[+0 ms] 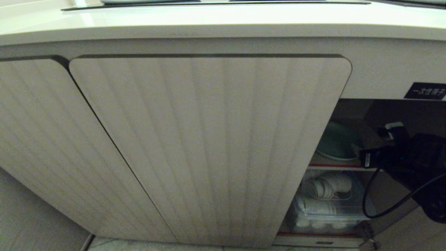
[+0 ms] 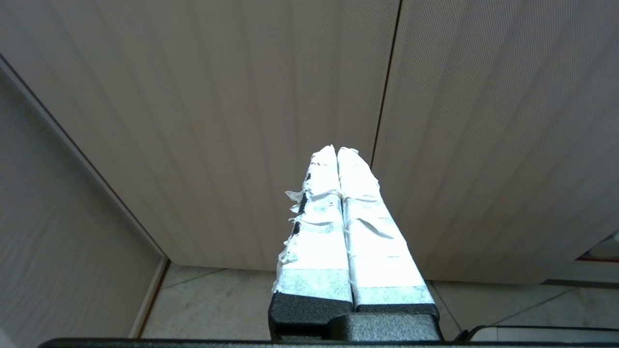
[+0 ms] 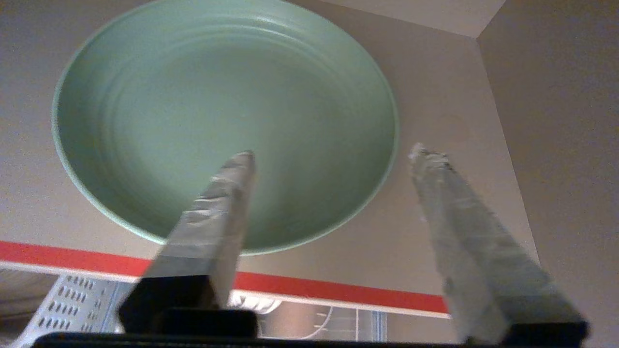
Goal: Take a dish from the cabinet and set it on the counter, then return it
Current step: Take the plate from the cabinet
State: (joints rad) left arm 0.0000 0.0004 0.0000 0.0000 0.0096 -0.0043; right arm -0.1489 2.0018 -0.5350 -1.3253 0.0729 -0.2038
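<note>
Plate (image 3: pixel 217 111) is lying flat on the red-edged cabinet shelf (image 3: pixel 338 289), at ten o'clock from the right claw (image 3: pixel 333 154), whose fingers are standing wide, gripping nothing, one tip over its near rim.

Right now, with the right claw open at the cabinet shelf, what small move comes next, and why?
Probably draw the right claw straight back: the round mint-green plate lies flat on the red-edged shelf, with the fingers spread and gripping nothing.
</note>
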